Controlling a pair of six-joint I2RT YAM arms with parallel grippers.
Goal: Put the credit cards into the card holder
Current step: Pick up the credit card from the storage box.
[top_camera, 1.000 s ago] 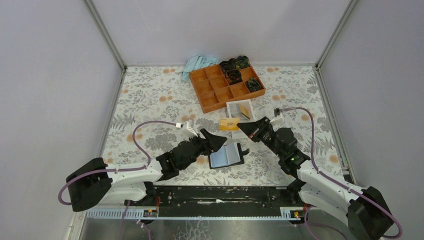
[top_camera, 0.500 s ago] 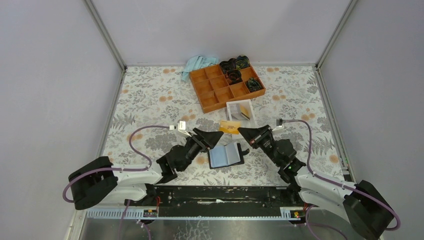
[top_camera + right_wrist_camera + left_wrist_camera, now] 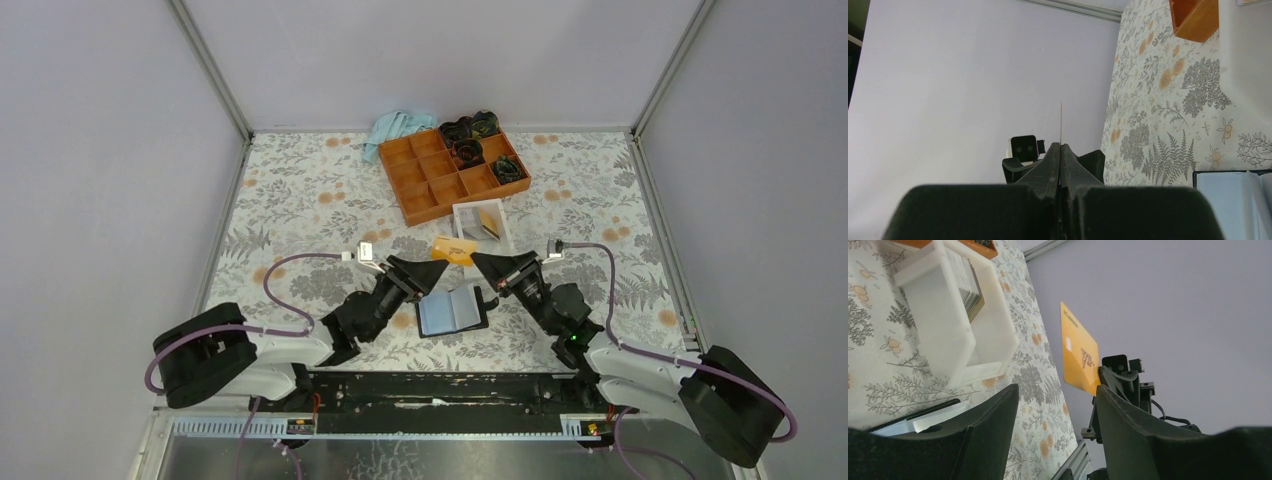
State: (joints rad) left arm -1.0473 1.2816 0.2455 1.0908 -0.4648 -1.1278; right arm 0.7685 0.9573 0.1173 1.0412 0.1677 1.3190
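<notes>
The black card holder (image 3: 453,310) lies open on the table, its light-blue lining up, between the two arms; its corner shows in the right wrist view (image 3: 1233,192). My right gripper (image 3: 477,259) is shut on a yellow-orange credit card (image 3: 452,249) and holds it in the air above and behind the holder. The card shows face-on in the left wrist view (image 3: 1079,351) and edge-on in the right wrist view (image 3: 1061,122). My left gripper (image 3: 440,268) is open and empty, just left of the card. More cards (image 3: 490,222) stand in the white box (image 3: 465,212).
An orange compartment tray (image 3: 420,180) with dark coiled items stands at the back, a light-blue cloth (image 3: 395,128) behind it. The white box (image 3: 943,320) sits just behind the held card. Grey walls enclose the table.
Both arms have moved only slightly. The right gripper still holds the card in about the same place. The left gripper has risen and now points at the card from the left.
</notes>
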